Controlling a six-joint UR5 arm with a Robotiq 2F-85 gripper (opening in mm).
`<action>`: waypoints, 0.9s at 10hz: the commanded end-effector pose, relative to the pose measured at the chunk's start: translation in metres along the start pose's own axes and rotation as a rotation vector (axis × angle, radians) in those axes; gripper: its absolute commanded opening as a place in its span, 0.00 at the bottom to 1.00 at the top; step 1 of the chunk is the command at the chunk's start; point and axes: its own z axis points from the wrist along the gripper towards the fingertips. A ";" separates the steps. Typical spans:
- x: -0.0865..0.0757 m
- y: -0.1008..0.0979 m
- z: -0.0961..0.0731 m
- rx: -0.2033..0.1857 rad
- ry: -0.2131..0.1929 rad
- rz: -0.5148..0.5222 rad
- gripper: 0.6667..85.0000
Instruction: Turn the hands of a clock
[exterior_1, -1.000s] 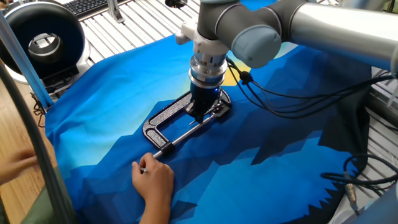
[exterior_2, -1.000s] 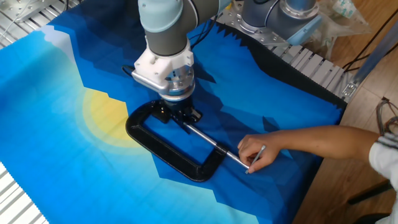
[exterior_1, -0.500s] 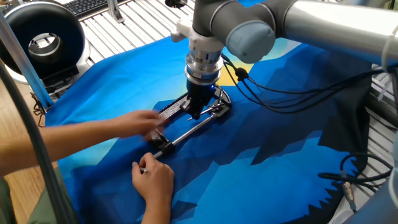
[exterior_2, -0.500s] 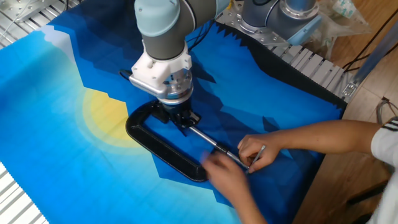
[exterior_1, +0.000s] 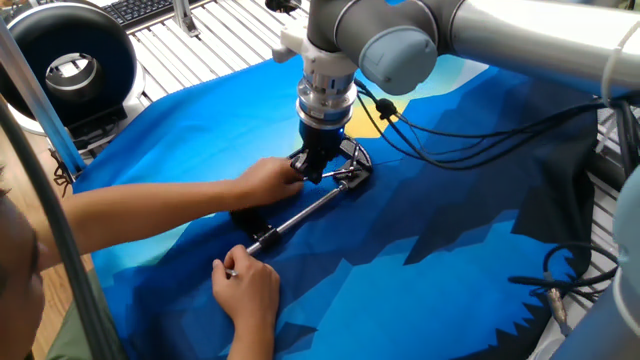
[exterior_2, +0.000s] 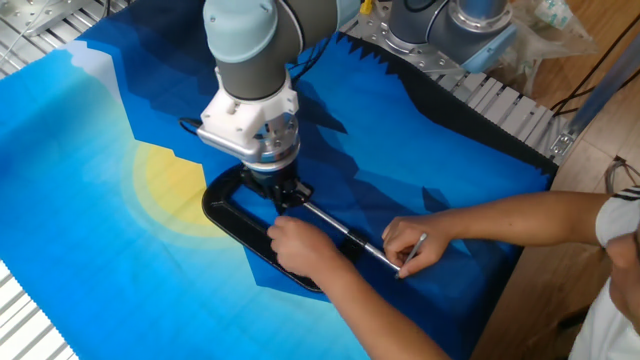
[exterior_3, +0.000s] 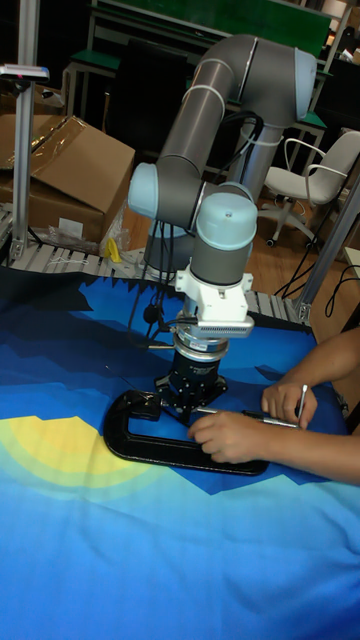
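Note:
A black C-clamp (exterior_1: 356, 167) (exterior_2: 224, 207) (exterior_3: 134, 440) lies flat on the blue cloth. My gripper (exterior_1: 317, 172) (exterior_2: 284, 193) (exterior_3: 191, 399) points straight down over the clamp's jaw end, its dark fingers close to or touching it. I cannot make out a clock. Whether the fingers hold anything is unclear. A person's hand (exterior_1: 266, 181) (exterior_2: 299, 246) (exterior_3: 229, 437) rests on the clamp frame right beside the gripper. The person's other hand (exterior_1: 246, 278) (exterior_2: 411, 246) (exterior_3: 289, 401) grips the handle at the end of the clamp screw (exterior_1: 303, 211).
The person's forearms (exterior_1: 130, 215) (exterior_2: 500, 220) cross the cloth near the clamp. A round black device (exterior_1: 68, 62) and a keyboard (exterior_1: 150, 8) sit on the slatted table beyond the cloth. Cables (exterior_1: 450, 150) trail from the arm. Cardboard boxes (exterior_3: 70, 170) stand behind.
A second hand has come in and settled on the clamp frame beside the gripper. The gripper has shifted slightly sideways over the jaw. The hand on the screw handle stays put.

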 end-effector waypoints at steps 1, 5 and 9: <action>-0.009 -0.016 -0.005 0.005 -0.005 -0.034 0.01; -0.015 -0.024 -0.013 0.016 0.002 -0.047 0.01; -0.022 -0.035 -0.016 0.025 -0.010 -0.046 0.01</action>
